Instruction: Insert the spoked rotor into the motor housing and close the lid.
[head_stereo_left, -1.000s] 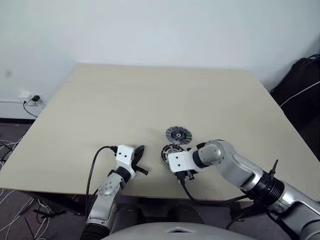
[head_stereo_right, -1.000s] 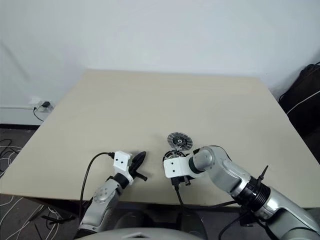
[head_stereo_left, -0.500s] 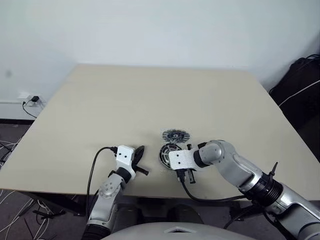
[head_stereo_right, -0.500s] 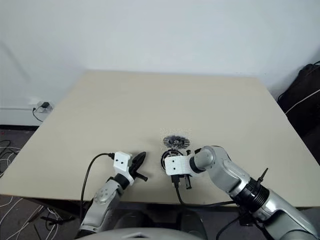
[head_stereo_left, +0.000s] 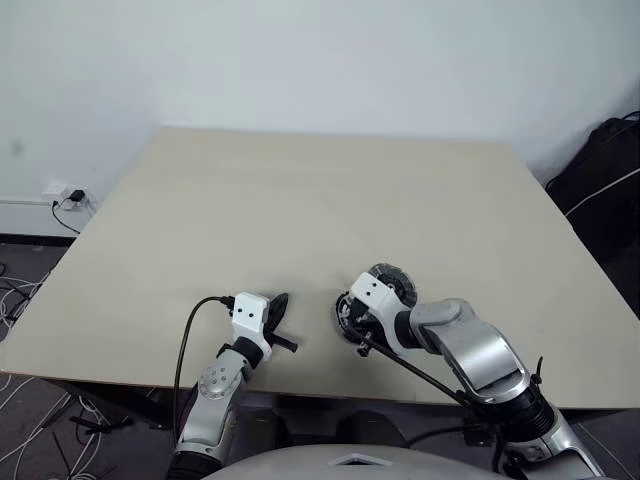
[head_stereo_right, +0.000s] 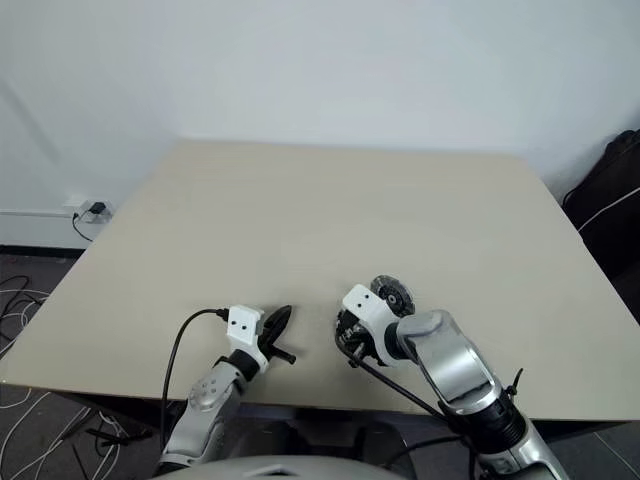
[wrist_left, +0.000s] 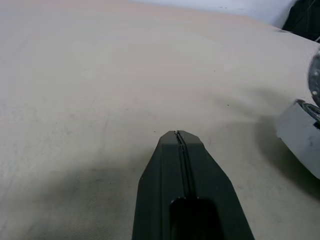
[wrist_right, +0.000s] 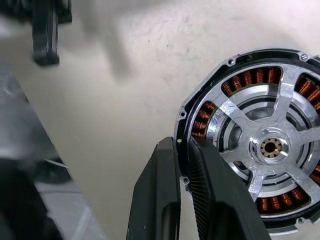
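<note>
From the head views, a beige table (head_stereo_left: 300, 200) stands against a white wall (head_stereo_left: 300, 60); the lid (head_stereo_left: 393, 283) stands behind the right gripper (wrist_right: 184, 165). The left gripper (wrist_left: 179, 150) is closed, empty. The right wrist view shows fingers pinching the motor housing (wrist_right: 260, 150) rim.

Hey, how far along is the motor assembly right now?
Done, apparently: the spoked rotor sits inside the motor housing, its silver spokes over the copper windings. In hand: the right gripper pinches the housing's black rim, while the left gripper is shut and idle. Left: the lid stands raised at the housing's edge, not yet closed.
</note>
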